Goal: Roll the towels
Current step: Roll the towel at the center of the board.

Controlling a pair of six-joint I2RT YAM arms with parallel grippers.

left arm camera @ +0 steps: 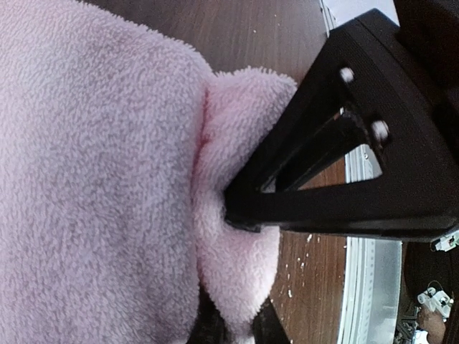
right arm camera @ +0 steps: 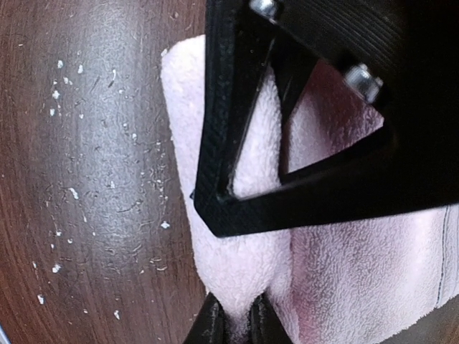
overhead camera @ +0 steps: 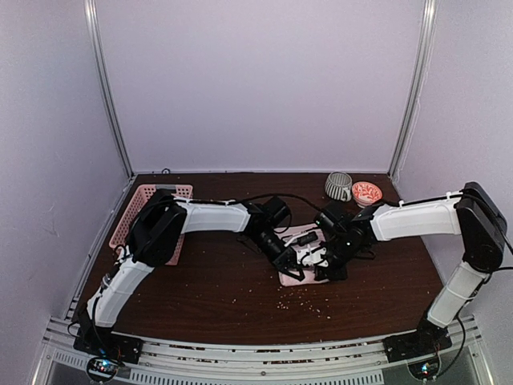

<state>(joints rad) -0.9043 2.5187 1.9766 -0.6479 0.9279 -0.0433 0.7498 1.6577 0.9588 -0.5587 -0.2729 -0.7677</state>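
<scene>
On the table [overhead camera: 200, 293], at centre: pink towel [overhead camera: 290, 277] lying on the dark wood.
Left gripper [left arm camera: 237, 331]: fingers together, pinching a fold at the towel's edge.
Right gripper [right arm camera: 235, 324]: clamped on another raised fold.

Look at that pink towel [left arm camera: 93, 179]: soft, fuzzy terry cloth, matt all over. At its nine o'clock, the table [right arm camera: 93, 143]: dark wood grain, slight sheen, crumb-speckled. The gripper fingers [left arm camera: 401, 143] are matt black plastic with shiny metal screws [left arm camera: 347, 74].

Table [overhead camera: 224, 313]: pink towel [overhead camera: 290, 277], basket [overhead camera: 148, 190], mug [overhead camera: 338, 186], bowl [overhead camera: 367, 193], perhaps crumbs [overhead camera: 300, 301].
</scene>
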